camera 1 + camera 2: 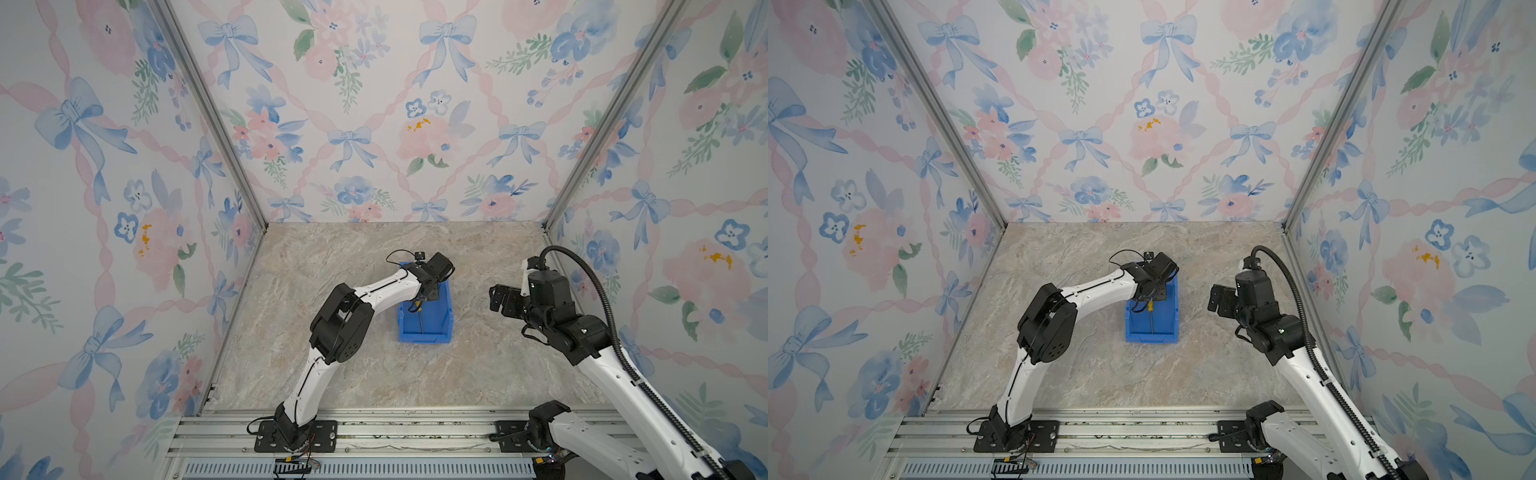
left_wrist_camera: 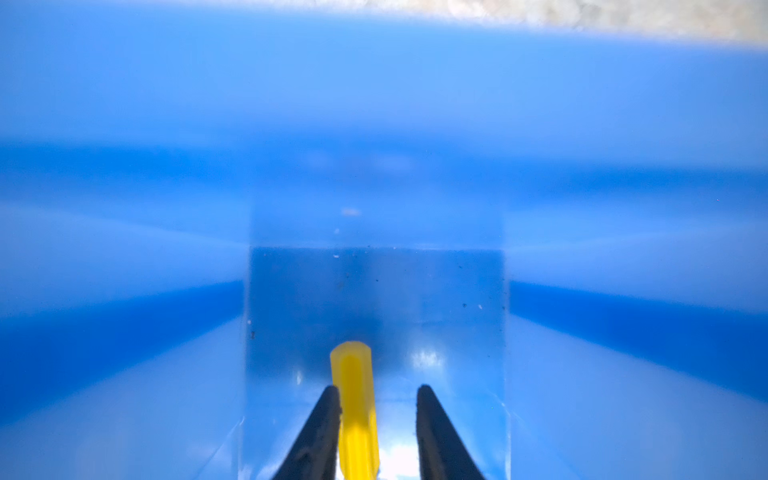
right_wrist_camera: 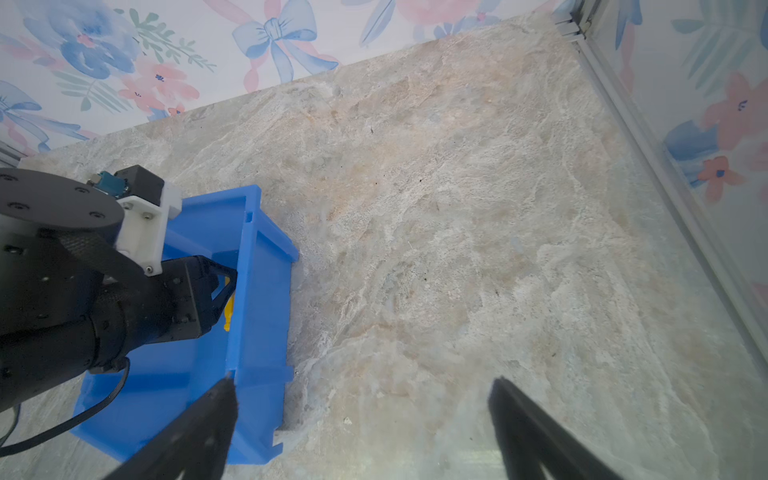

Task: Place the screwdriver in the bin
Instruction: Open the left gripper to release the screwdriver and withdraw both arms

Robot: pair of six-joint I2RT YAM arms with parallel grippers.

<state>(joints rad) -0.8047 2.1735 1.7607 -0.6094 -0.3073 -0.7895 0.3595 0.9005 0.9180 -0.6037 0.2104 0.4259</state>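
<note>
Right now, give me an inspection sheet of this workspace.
Surface: marbled tabletop, bare apart from the bin.
Job's things: blue bin near the middle; screwdriver inside it, yellow handle by one finger, a gap to the other.
Clutter: nothing seen.
Grippers: left gripper lowered into the bin, jaws parted; right gripper open, holding nothing, above the tabletop beside the bin.
Cables: black corrugated hose along the right arm.
Surroundings: floral wallpaper walls, aluminium frame posts.
</note>
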